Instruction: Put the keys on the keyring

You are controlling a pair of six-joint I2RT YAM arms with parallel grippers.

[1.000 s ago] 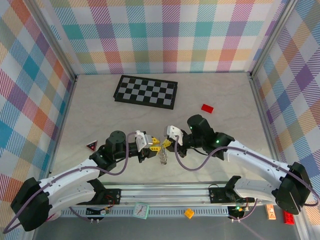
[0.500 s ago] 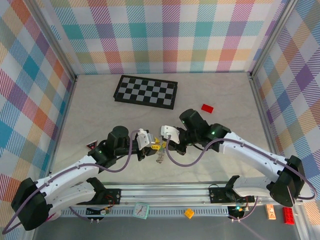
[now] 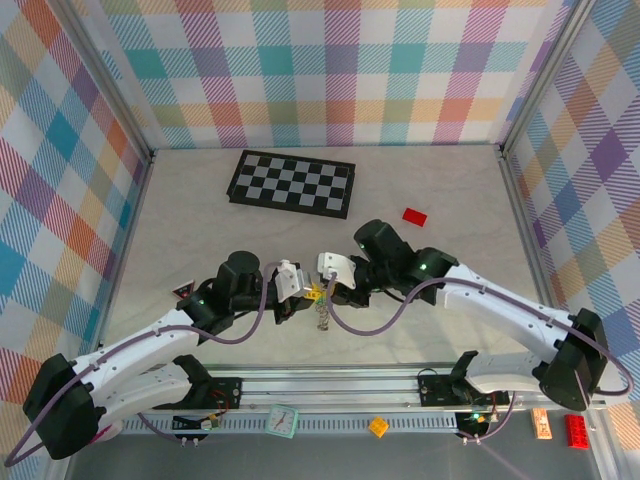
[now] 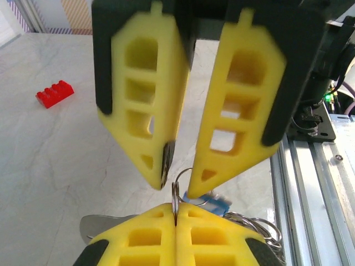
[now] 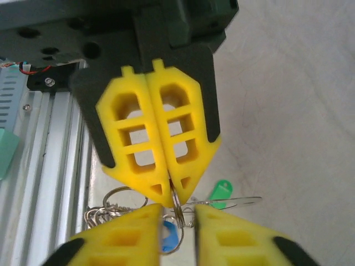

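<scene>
From above, the left end effector (image 3: 306, 296) and right end effector (image 3: 333, 292) meet tip to tip over the thin grey metal wire keyring (image 3: 322, 318). The left wrist view has the left fingers clamped on its wire, probably to steady it, with a blue plastic-headed key (image 4: 215, 203) just beside the keyring. In the right wrist view the right fingers sit narrowly parted astride that wire, and a green plastic-headed key (image 5: 221, 193) lies just beside the keyring.
</scene>
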